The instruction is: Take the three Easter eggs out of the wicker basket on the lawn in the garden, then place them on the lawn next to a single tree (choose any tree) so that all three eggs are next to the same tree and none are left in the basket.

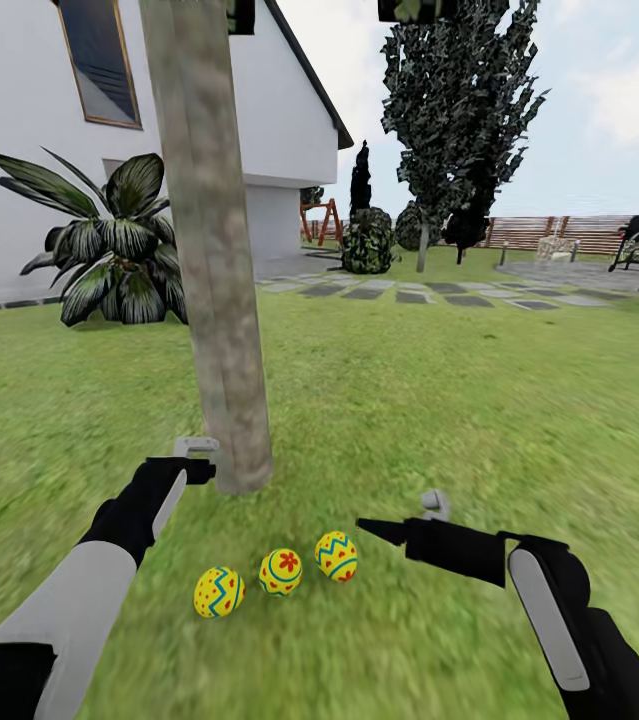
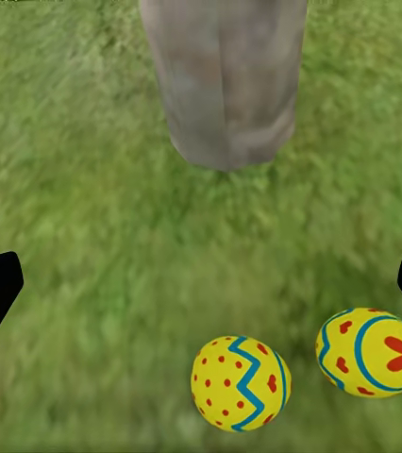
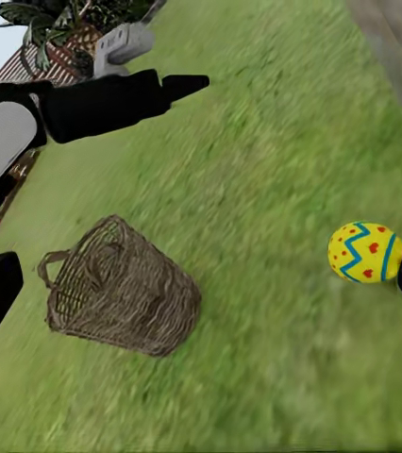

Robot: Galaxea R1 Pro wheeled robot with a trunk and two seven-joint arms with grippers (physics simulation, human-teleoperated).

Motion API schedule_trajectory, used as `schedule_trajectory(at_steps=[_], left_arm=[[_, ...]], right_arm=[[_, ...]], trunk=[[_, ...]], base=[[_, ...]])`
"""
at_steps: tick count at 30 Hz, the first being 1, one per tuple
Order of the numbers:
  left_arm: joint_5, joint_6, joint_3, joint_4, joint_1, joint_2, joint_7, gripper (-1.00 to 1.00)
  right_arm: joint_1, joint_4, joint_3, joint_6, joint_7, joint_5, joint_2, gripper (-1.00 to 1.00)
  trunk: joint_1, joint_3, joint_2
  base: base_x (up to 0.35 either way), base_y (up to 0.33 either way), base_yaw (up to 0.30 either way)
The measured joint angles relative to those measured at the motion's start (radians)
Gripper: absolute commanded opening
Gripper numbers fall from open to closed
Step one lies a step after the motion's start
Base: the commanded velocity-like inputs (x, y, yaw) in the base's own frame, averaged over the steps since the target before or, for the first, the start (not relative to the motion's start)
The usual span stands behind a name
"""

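The left gripper (image 1: 199, 458) hangs open and empty by the tree (image 1: 221, 330) trunk; the right gripper (image 1: 399, 520) is empty too, its fingers spread wide. Three Easter eggs (image 1: 281, 572) lie on the lawn (image 1: 439, 400) just near of the trunk (the wicker basket (image 3: 121, 288), standing upright, looks empty). Both arms should lift clear without nudging any egg.

Both grey-and-black arms reach forward, low. The left black two-fingered hand (image 1: 202, 462) spreads wide, empty; the right black hand (image 1: 384, 528) seems parted, holding nothing.
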Motion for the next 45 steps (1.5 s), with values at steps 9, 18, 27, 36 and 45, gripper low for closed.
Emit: schedule_trajectory(at_steps=[9,18,27,36,45], left_arm=[[0.001,0.0,-0.001,0.002,0.031,0.002,-0.003,1.0],[0.0,-0.008,-0.001,0.008,0.093,0.004,0.0,1.0],[0.001,-0.05,-0.001,0.026,0.199,0.008,0.002,1.0],[0.004,-0.106,-0.001,0.038,0.278,0.01,0.002,1.0],[0.003,-0.162,-0.001,0.059,0.334,0.01,0.002,1.0]], right_arm=[[0.001,0.002,-0.101,0.001,-0.154,-0.002,-0.002,1.0],[0.01,0.002,-0.108,0.001,-0.294,-0.005,-0.006,1.0],[0.052,0.003,-0.108,0.001,-0.419,-0.004,-0.003,1.0],[0.114,0.003,-0.108,-0.038,-0.441,-0.003,-0.003,1.0],[0.184,0.035,-0.108,-0.121,-0.439,-0.001,-0.005,1.0]], trunk=[[-0.034,0.028,0.063],[-0.069,0.056,0.126],[-0.104,0.085,0.189],[-0.138,0.119,0.252],[-0.173,0.153,0.315]], base=[[0.0,0.0,0.0],[0.0,0.0,0.0],[0.0,0.0,0.0],[0.0,0.0,0.0],[0.0,0.0,0.0]])
